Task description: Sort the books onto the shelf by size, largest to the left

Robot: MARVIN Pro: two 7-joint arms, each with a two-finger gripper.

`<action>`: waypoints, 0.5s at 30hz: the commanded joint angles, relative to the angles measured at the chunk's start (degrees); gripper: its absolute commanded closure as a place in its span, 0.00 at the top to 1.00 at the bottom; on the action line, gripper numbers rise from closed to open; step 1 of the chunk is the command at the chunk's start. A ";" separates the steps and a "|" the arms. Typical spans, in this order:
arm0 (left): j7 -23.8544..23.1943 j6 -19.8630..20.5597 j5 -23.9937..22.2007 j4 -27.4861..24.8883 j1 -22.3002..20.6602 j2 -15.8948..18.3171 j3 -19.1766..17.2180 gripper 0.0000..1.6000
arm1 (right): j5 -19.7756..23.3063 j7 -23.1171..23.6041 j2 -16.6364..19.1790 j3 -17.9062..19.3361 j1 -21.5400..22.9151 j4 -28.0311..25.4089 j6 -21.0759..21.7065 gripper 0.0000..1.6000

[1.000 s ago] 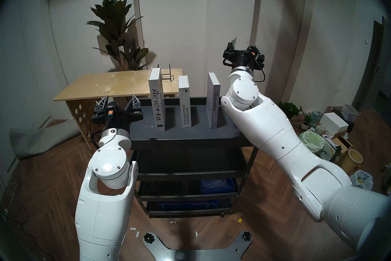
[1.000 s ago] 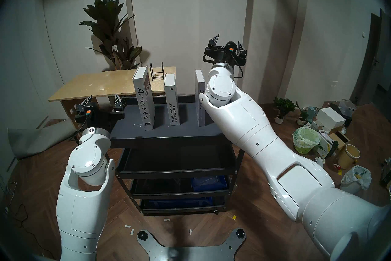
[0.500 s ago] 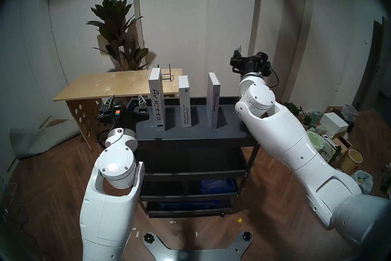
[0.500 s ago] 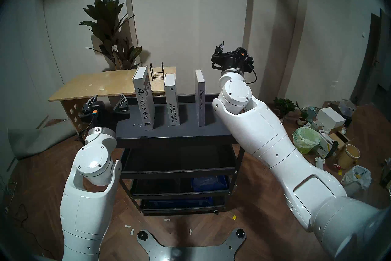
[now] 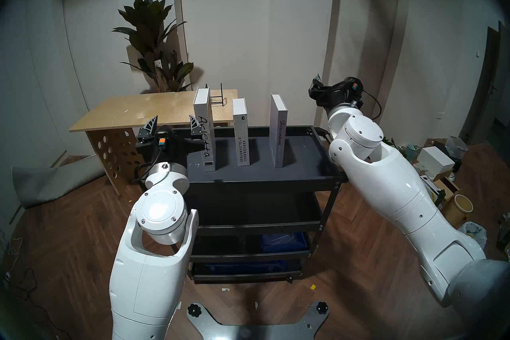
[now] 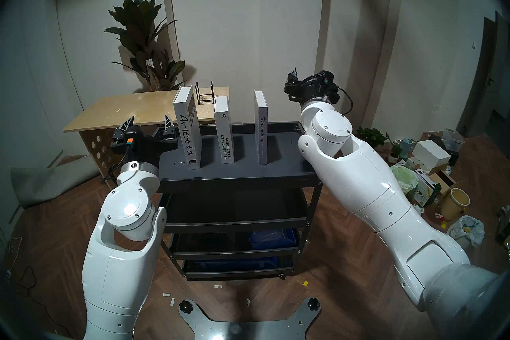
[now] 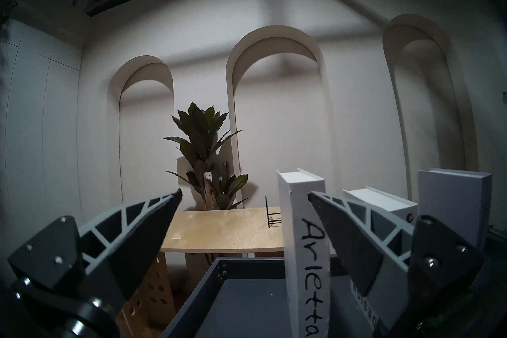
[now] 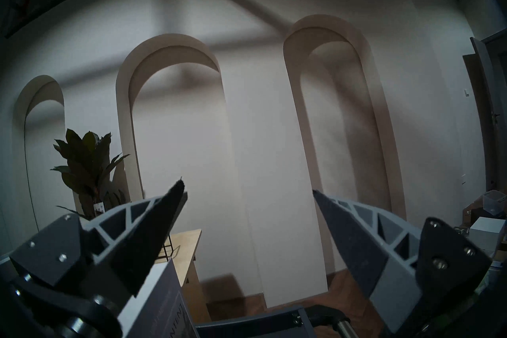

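Observation:
Three white books stand upright and apart on the shelf (image 5: 300, 165), the dark grey top tray of a black cart. "Arletta" (image 5: 205, 135) is on the left, "Designhotels Yearbook09" (image 5: 241, 135) in the middle, "Discontent" (image 5: 278, 132) on the right. My left gripper (image 5: 174, 124) is open and empty at the tray's left end, its right finger just in front of Arletta's spine (image 7: 304, 219). My right gripper (image 5: 335, 84) is open and empty, raised to the right of Discontent (image 8: 164, 296), above the cart's side handle (image 8: 329, 315).
A light plywood table (image 5: 138, 110) with a small black wire rack (image 5: 218, 99) stands behind the cart, and a potted plant (image 5: 154, 49) behind that. Blue bins (image 5: 281, 241) sit on a lower tier. Boxes and bags (image 5: 436, 162) clutter the floor at the right.
My left arm has moved right, bringing its open gripper up to Arletta. My right arm has swung right and down, away from Discontent, with its wrist turned. The books have not moved.

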 commanded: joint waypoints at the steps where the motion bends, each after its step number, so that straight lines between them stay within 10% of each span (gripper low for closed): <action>1: 0.03 -0.19 0.73 -3.18 -1.14 -0.57 2.20 1.00 | 4.16 4.26 4.84 0.89 -2.90 -5.37 4.16 1.00; 15: 2.43 1.07 2.25 -4.47 -0.15 -0.84 2.15 1.00 | 14.85 16.67 7.65 -2.55 -4.14 -15.50 15.41 1.00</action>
